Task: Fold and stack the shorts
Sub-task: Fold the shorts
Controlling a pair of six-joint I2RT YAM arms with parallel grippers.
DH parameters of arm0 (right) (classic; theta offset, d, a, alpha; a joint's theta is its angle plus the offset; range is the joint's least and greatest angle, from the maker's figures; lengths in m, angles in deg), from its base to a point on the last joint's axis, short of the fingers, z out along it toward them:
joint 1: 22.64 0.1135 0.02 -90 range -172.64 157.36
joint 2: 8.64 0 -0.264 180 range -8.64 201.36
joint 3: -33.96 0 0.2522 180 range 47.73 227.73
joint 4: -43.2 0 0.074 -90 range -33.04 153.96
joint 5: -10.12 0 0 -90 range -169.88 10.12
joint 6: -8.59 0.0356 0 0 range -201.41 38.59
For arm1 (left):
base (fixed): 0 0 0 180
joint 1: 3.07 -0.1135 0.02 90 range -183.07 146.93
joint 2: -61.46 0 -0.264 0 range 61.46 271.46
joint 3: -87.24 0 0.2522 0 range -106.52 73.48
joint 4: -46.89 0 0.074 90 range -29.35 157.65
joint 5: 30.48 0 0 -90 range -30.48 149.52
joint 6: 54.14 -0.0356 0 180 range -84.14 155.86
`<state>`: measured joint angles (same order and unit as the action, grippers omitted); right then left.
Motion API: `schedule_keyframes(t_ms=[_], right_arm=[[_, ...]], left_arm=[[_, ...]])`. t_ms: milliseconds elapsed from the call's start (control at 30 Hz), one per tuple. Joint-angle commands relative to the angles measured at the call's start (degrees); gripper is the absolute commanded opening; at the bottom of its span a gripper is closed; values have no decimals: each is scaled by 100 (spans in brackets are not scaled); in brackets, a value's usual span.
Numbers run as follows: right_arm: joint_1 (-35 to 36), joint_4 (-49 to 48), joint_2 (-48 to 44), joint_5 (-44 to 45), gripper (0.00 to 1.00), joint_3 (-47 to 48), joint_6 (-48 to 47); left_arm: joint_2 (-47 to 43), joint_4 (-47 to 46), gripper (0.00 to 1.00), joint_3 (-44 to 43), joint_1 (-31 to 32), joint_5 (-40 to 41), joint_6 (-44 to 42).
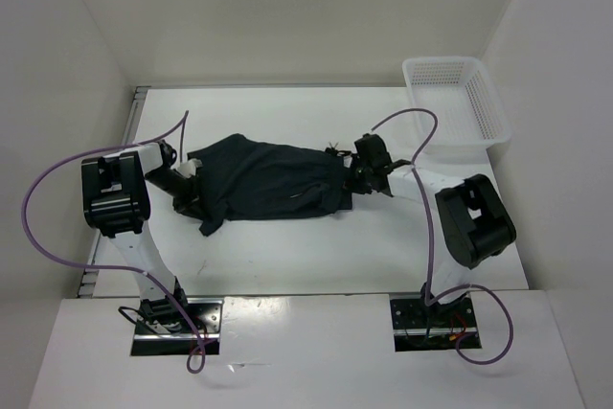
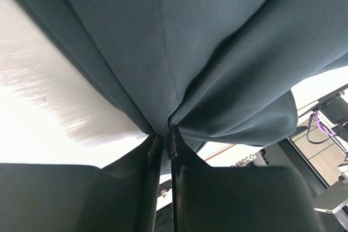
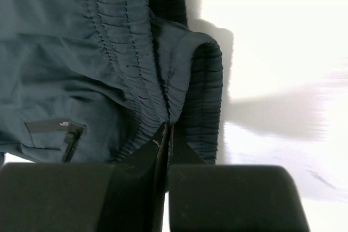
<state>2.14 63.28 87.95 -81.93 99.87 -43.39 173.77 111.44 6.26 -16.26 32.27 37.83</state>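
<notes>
The dark navy shorts [image 1: 273,181] are stretched across the middle of the table between both grippers. My left gripper [image 1: 192,179] is shut on the shorts' left edge; in the left wrist view the cloth [image 2: 179,42] fans out from the pinched jaws [image 2: 166,134]. My right gripper [image 1: 356,177] is shut on the gathered waistband [image 3: 136,69] at the shorts' right end, with the jaws [image 3: 167,129] closed on a fold of it. A small pocket tab [image 3: 65,131] shows on the cloth.
A white mesh basket [image 1: 458,102] stands at the back right corner. White walls close in the table [image 1: 287,256] at the back and both sides. Purple cables [image 1: 57,179] loop off both arms.
</notes>
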Motion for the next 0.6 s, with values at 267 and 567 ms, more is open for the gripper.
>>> schedule_keyframes(t_ms=[267,567], right_arm=[[-904,721,-467,-111,0,849,-1525],[-904,590,-175,-288,53,895,-1596]], left_arm=[[344,-693,22,34,-52,1160,-198],[344,-526,31,33,-52,1046,-198]])
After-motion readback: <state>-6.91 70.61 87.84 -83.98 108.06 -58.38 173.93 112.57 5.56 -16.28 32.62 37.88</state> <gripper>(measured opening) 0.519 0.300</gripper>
